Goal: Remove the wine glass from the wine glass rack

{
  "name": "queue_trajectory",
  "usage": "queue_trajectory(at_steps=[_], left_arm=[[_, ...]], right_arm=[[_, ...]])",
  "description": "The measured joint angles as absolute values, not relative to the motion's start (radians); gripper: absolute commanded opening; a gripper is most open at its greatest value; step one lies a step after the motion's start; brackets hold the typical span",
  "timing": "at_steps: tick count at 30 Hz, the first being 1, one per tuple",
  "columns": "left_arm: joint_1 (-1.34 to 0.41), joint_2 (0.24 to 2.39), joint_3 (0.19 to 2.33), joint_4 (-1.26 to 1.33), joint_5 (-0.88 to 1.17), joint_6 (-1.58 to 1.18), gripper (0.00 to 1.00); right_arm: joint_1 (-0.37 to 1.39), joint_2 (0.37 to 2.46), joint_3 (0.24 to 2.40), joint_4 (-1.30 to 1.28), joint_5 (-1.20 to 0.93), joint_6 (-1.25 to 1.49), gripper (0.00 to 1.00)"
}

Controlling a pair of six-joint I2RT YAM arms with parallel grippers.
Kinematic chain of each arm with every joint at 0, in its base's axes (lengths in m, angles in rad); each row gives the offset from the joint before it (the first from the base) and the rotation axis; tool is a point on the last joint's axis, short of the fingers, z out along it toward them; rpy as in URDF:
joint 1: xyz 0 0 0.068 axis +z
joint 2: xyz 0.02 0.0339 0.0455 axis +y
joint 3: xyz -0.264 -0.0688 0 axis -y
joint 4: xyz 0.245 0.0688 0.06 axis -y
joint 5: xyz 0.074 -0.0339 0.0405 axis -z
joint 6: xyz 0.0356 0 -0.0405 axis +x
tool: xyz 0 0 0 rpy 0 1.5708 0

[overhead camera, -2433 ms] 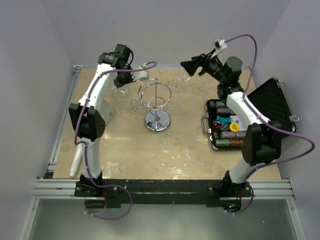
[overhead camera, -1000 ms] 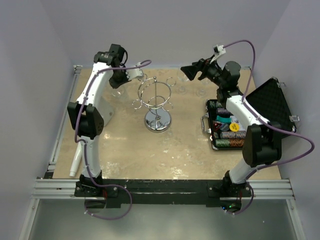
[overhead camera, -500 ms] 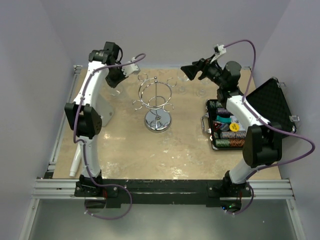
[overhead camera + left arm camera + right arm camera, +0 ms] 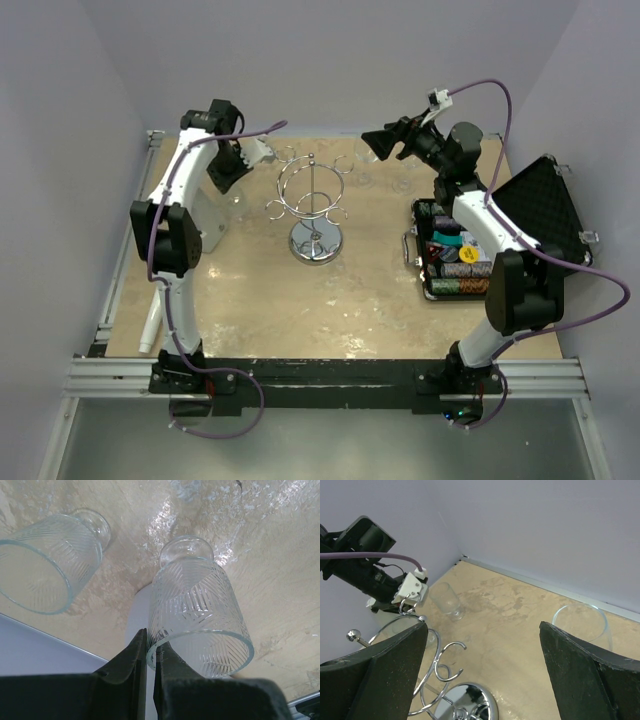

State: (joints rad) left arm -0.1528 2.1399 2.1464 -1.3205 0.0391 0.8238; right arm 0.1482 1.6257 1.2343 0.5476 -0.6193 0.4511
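Note:
The chrome wine glass rack [image 4: 313, 205] stands mid-table; it also shows in the right wrist view [image 4: 422, 672], and the hooks that show there hold nothing. My left gripper [image 4: 149, 652] is shut on the rim of a clear ribbed wine glass [image 4: 197, 615], held upright with its foot down at the table, left of the rack. In the top view this gripper [image 4: 224, 178] is at the far left. My right gripper [image 4: 482, 675] is wide open and empty, raised to the right of the rack [image 4: 378, 140].
A second ribbed glass [image 4: 47, 562] stands beside the held one. Two more glasses [image 4: 445, 599] [image 4: 582, 625] stand behind the rack. An open black case of poker chips [image 4: 455, 255] lies at right. A white object [image 4: 152, 320] lies at the left edge.

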Motion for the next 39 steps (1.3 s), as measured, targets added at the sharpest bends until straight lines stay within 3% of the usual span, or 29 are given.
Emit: queue_trajectory(at_steps=[30, 39], left_arm=[[-0.153, 2.251, 2.207, -1.315, 0.012, 0.829, 0.00], [-0.153, 2.263, 2.209, -1.312, -0.009, 0.830, 0.07]], right_arm=[[0.148, 1.626, 1.234, 0.546, -0.619, 0.450, 0.99], [0.148, 1.626, 1.235, 0.546, -0.619, 0.432, 0.98]])
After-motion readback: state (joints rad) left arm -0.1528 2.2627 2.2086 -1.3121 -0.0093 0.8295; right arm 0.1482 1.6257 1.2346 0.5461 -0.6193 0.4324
